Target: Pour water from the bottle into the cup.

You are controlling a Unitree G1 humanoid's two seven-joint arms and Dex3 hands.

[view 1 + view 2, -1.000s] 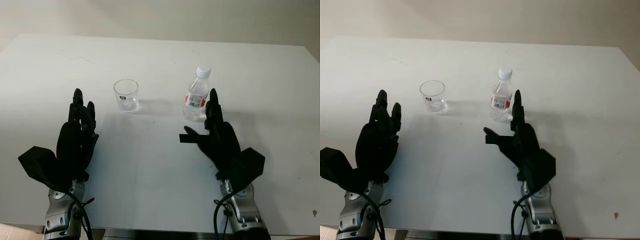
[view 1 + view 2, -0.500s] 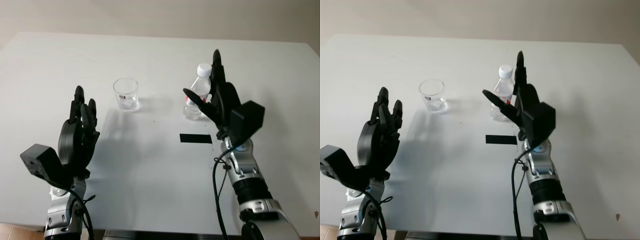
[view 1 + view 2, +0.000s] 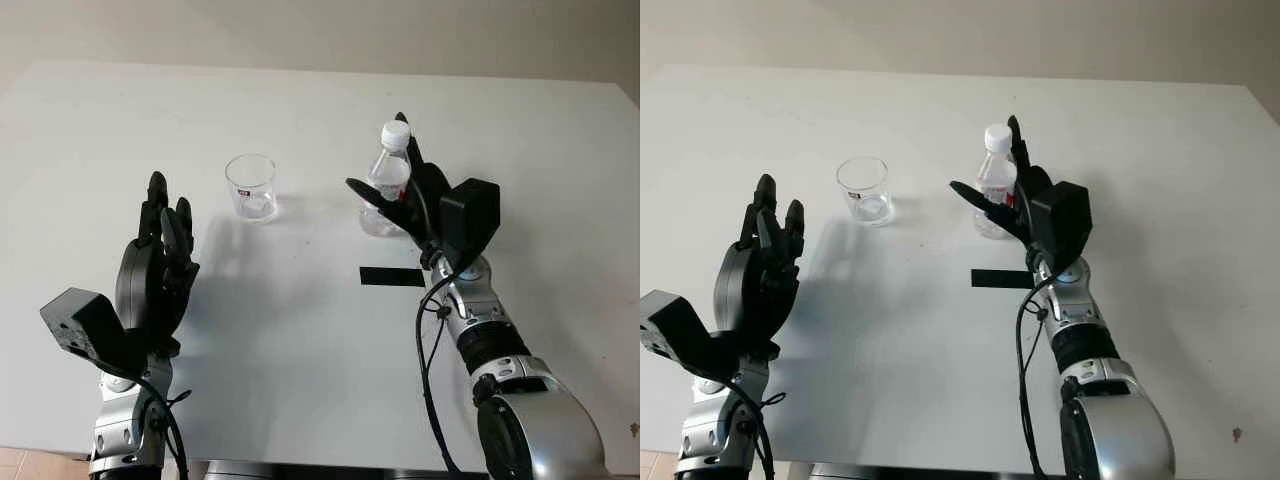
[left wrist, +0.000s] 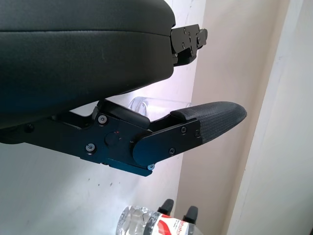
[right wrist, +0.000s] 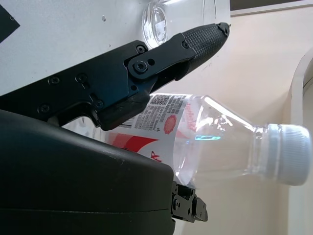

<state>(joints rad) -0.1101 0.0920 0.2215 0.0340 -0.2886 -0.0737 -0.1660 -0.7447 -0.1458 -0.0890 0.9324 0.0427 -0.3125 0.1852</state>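
Note:
A clear plastic water bottle [image 3: 386,192] with a white cap and red label stands upright on the white table [image 3: 300,330], right of centre. My right hand [image 3: 378,152] is open around it: the thumb [image 5: 195,39] reaches across the bottle's left side and the fingers stand behind it, with the palm on its right. In the right wrist view the bottle [image 5: 210,137] lies between thumb and palm. An empty clear cup [image 3: 251,187] stands to the bottle's left. My left hand [image 3: 168,200] is open, raised near the front left, short of the cup.
A black strip [image 3: 392,276] lies flat on the table just in front of the bottle, just left of my right wrist. Bare white tabletop lies between the cup and the bottle. The table's far edge meets a beige wall.
My right hand has moved forward and to the left from the table's front, coming in around the bottle. The left hand has barely moved, and the cup has stayed put.

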